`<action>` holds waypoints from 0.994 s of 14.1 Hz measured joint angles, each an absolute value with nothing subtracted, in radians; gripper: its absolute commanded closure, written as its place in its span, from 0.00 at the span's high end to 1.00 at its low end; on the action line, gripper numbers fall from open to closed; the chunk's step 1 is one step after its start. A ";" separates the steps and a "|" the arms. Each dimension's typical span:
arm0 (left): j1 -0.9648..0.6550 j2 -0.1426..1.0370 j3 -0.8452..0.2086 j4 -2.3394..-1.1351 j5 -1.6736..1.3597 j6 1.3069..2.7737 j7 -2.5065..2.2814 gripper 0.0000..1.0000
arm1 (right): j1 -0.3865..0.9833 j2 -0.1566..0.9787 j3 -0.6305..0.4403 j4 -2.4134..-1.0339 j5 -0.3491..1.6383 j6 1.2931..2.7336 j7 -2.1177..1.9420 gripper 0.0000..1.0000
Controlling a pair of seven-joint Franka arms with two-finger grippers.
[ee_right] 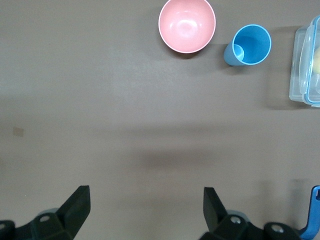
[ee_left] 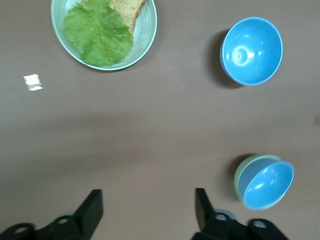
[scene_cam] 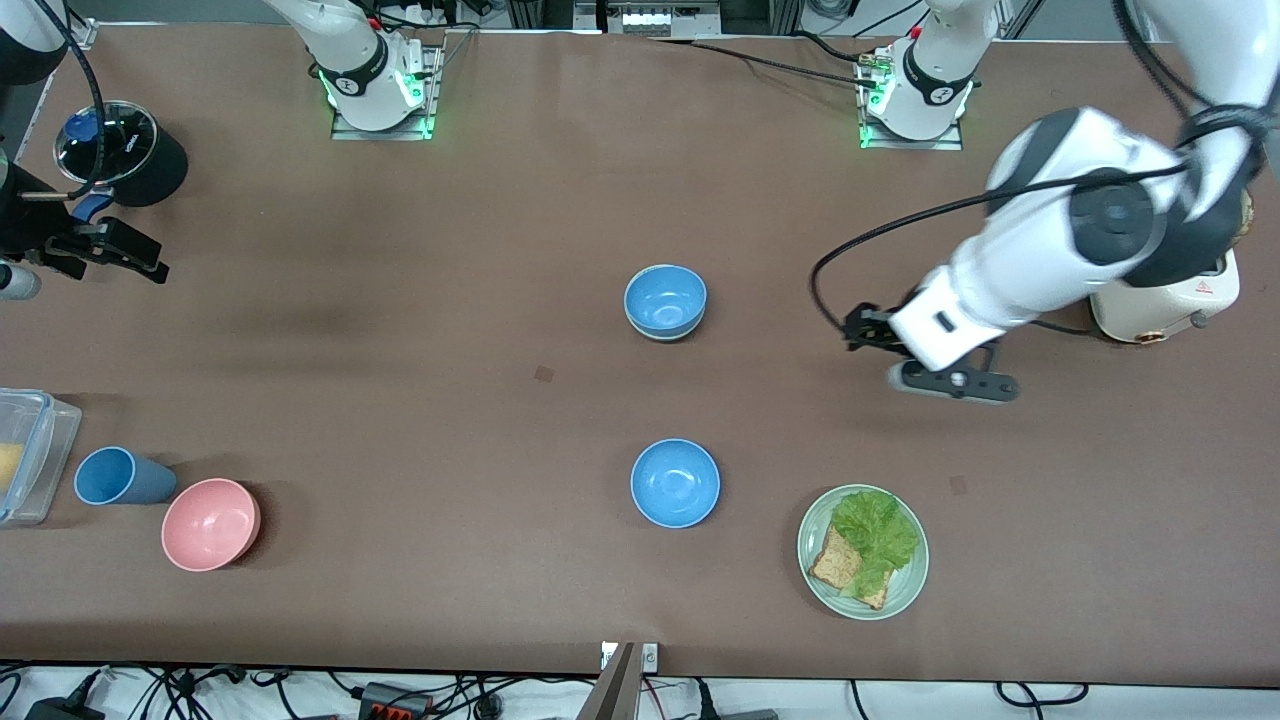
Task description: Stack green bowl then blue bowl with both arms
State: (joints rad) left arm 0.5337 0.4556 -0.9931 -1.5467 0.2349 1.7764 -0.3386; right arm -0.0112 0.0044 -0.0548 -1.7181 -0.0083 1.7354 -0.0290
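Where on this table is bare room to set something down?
Free: the wide stretch between the stacked blue bowl in the green bowl and the pink bowl; also between the single blue bowl and the stack. Crowded: around the pink bowl, blue cup and container; beside the lettuce plate.

Glossy blue bowl (scene_cam: 675, 483); matt table (scene_cam: 420, 330)

The left gripper (ee_left: 145, 212) hung over bare table (ee_left: 150, 135) with its fingers (ee_left: 91, 210) spread wide and empty. One blue bowl (ee_left: 267, 184) sat nested inside the green bowl (ee_left: 242, 170). A second blue bowl (ee_left: 251, 51) stood apart, near a plate (ee_left: 147, 30) of lettuce (ee_left: 97, 32) and toast (ee_left: 127, 10)
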 measured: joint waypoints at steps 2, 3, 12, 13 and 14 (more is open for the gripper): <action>0.517 0.425 -0.937 -1.509 0.232 1.723 -0.311 1.00 | -0.011 0.004 -0.055 -1.718 -0.008 1.735 -0.031 1.00; 0.496 0.394 -0.879 -1.511 0.220 1.707 -0.302 1.00 | -0.011 0.004 -0.055 -1.718 -0.009 1.735 -0.031 1.00; 0.210 0.019 -0.237 -1.716 -0.018 1.677 -0.082 1.00 | -0.011 0.005 -0.055 -1.719 -0.009 1.735 -0.034 1.00; 0.206 -0.001 -0.229 -1.734 -0.020 1.675 -0.081 1.00 | -0.011 0.005 -0.055 -1.719 -0.009 1.735 -0.035 1.00; 0.197 -0.014 -0.225 -1.745 -0.020 1.669 -0.081 1.00 | -0.011 0.005 -0.055 -1.719 -0.009 1.735 -0.035 1.00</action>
